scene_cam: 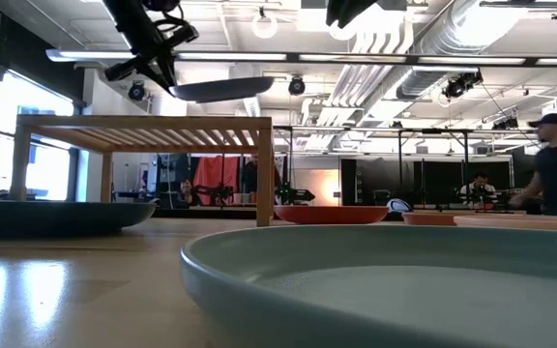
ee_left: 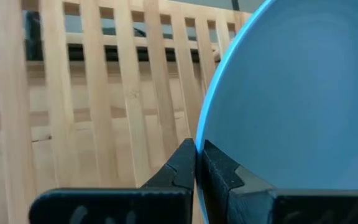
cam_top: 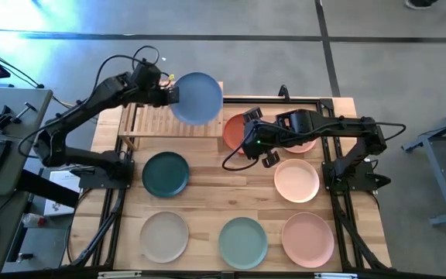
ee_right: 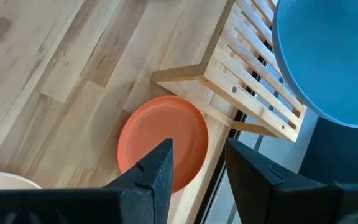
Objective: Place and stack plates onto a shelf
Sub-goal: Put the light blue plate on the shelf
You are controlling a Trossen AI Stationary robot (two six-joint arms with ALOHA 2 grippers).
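**Blue plate held by its rim above the shelf: the risks of the release**

The left tool (cam_top: 169,93) is closed on the rim of the blue plate (cam_top: 197,98), with almost no gap between its fingers (ee_left: 182,165); only this thin edge is gripped. The plate hangs in the air over the right end of the shelf (cam_top: 153,120), and in the low view it is clearly above the slats, not touching them.

The main danger, in my judgement, is the grip itself. A plate pinched at one edge can turn or slip out of the fingers, and then it would drop onto the slats or past the right edge of the shelf. From above, the plate reaches about to that right edge, so a release at this place may leave it tilted or let it fall to the counter (cam_top: 207,209). It could then strike the terracotta plate (cam_top: 235,133), which lies on the counter just right of the shelf.

A second danger is the right arm. The right tool (cam_top: 260,143) hovers over the terracotta plate with its fingers partly apart and holds nothing. It is near the shelf's right end, so the two arms could meet if both move there together.

The other plates rest on the counter, nearer to the front.
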